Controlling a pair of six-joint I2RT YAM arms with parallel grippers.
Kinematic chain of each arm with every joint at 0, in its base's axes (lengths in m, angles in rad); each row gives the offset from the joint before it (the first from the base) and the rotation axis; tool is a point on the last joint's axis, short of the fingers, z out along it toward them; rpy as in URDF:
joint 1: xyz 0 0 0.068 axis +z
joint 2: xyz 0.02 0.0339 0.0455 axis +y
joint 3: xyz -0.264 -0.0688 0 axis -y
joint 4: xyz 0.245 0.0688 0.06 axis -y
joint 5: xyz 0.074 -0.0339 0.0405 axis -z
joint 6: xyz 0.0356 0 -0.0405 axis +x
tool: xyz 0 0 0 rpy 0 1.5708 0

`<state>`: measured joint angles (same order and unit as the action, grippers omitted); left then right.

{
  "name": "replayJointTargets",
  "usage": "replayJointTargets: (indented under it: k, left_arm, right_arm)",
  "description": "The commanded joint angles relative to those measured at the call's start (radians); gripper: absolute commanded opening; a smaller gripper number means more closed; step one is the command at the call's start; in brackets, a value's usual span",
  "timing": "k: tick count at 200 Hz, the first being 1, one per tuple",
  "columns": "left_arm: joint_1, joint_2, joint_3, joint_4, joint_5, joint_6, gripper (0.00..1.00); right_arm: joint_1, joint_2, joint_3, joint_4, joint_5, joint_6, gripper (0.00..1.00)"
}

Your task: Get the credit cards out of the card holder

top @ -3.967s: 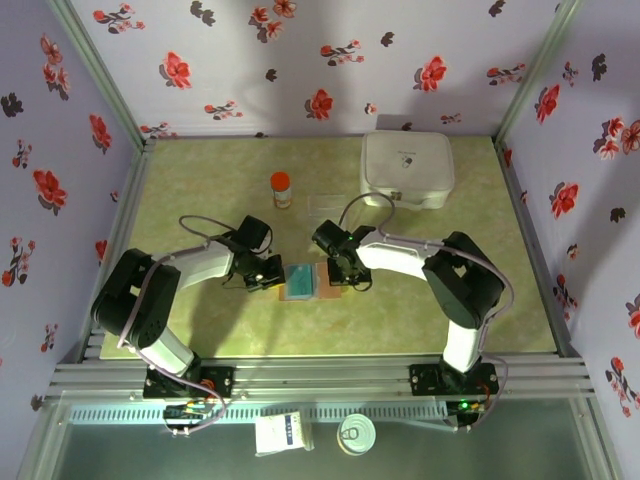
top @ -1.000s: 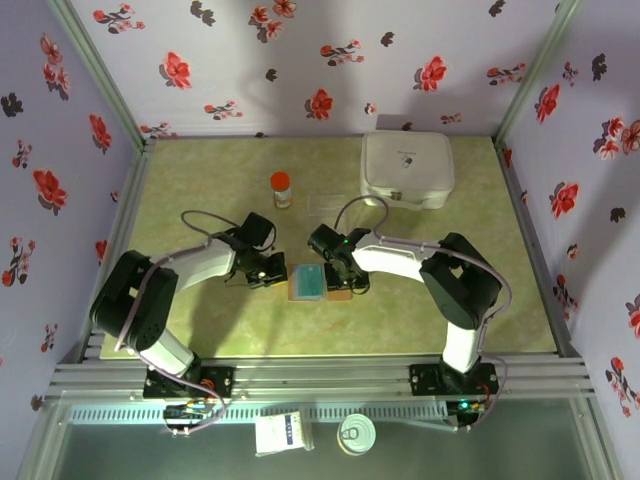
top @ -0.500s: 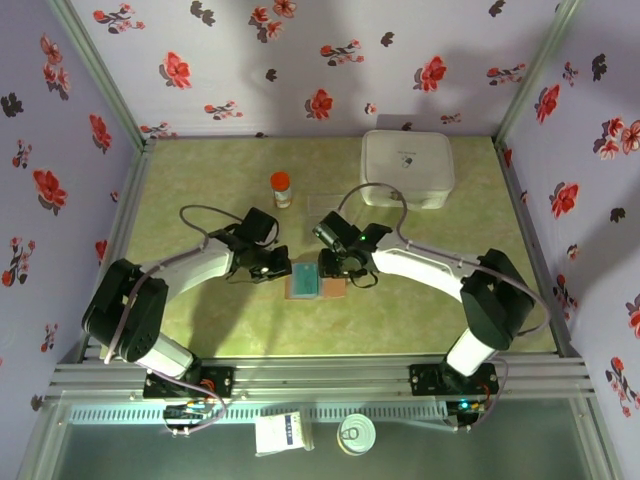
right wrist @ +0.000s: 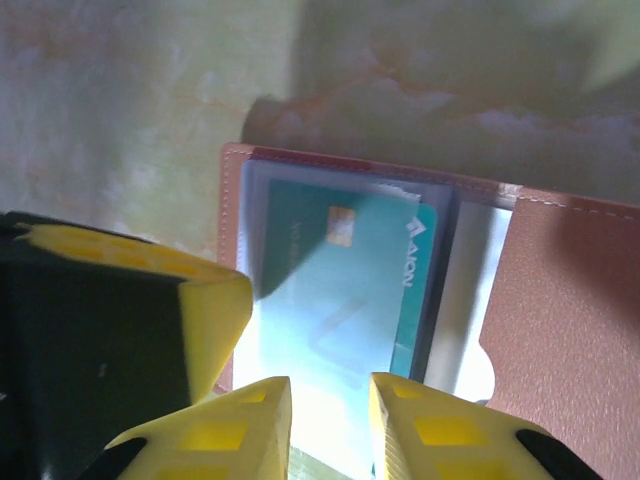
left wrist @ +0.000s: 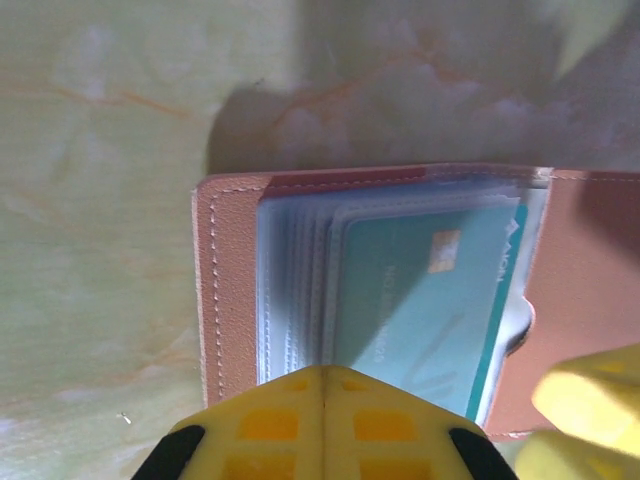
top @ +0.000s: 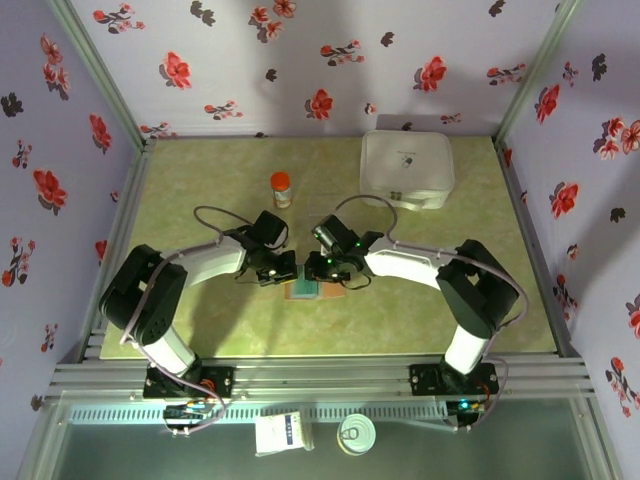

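The card holder (top: 331, 291) lies open on the green table, between the two arms. Its brown cover (left wrist: 226, 290) frames clear sleeves, and a teal credit card (left wrist: 425, 300) with a gold chip sits on top. My left gripper (left wrist: 322, 385) is shut, its joined tips resting at the near edge of the sleeves (top: 278, 270). My right gripper (right wrist: 330, 395) is open a little, its two yellow fingers over the near end of the teal card (right wrist: 345, 290). The brown flap (right wrist: 565, 300) lies to its right. In the top view the right gripper (top: 322, 268) hovers over the holder.
A white rounded case (top: 406, 170) stands at the back right. An orange-capped bottle (top: 282, 188) and a clear plastic tray (top: 325, 203) sit behind the grippers. Floral walls close in the table on three sides.
Both grippers have closed in on the card holder from either side. The right one has slid left over the sleeves and the left one has shifted right. The holder has stayed in about the same place.
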<state>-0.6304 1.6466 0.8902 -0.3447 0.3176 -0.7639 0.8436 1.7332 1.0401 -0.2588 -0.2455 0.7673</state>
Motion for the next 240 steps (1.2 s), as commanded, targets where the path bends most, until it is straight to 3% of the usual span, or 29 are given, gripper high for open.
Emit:
replayJointTargets:
  k: [1,138,240]
  left_arm:
    - [-0.005,0.013,0.028,-0.016,-0.026,0.015,0.00]
    - [-0.001,-0.020,0.003,-0.018,-0.035,-0.005,0.00]
    - [-0.005,-0.063,0.061,-0.059,-0.004,0.000,0.00]
  right_arm:
    - [-0.020,0.025,-0.031,0.082,-0.063,0.036,0.27]
    - [-0.047,0.023,-0.072,0.050,-0.015,0.040,0.23]
    - [-0.057,-0.053,-0.108,0.124,-0.078,0.051,0.29]
